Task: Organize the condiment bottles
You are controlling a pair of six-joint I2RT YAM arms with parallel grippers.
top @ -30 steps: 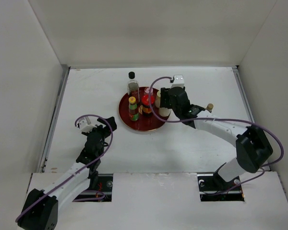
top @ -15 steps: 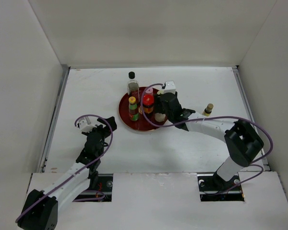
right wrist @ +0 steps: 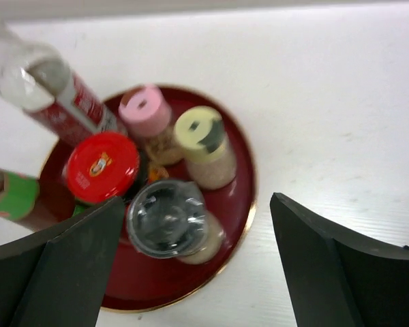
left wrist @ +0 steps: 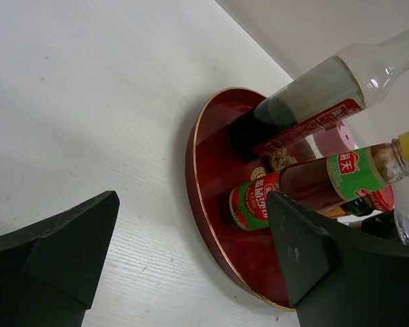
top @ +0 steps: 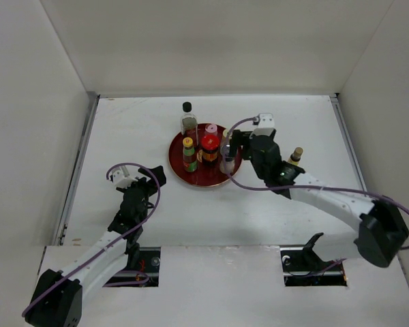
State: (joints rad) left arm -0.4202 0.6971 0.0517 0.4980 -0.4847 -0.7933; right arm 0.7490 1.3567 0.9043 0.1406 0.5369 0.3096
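The round red tray (top: 191, 178) holds several condiment bottles: a tall clear glass bottle with a black cap (top: 188, 119), a yellow-capped one (top: 188, 154), a red-capped jar (top: 210, 146), a pink-capped one (top: 212, 129), a yellow-green-capped one (right wrist: 199, 131) and a grey-capped jar (top: 226, 163). A gold-capped bottle (top: 296, 155) stands alone on the table to the right. My right gripper (top: 236, 146) is open above the tray's right edge, its fingers apart over the grey-capped jar (right wrist: 165, 218) without touching it. My left gripper (top: 153, 176) is open and empty, left of the tray (left wrist: 194, 170).
White walls close in the table on the left, back and right. The left wrist view shows the tall bottle (left wrist: 313, 95) and the yellow-capped bottle (left wrist: 327, 178) close ahead. The right arm's cable loops over the tray's right side.
My right gripper came down over the tray with the grey-capped jar, let it go there, and drew back up and to the right, open. The left arm has not moved.
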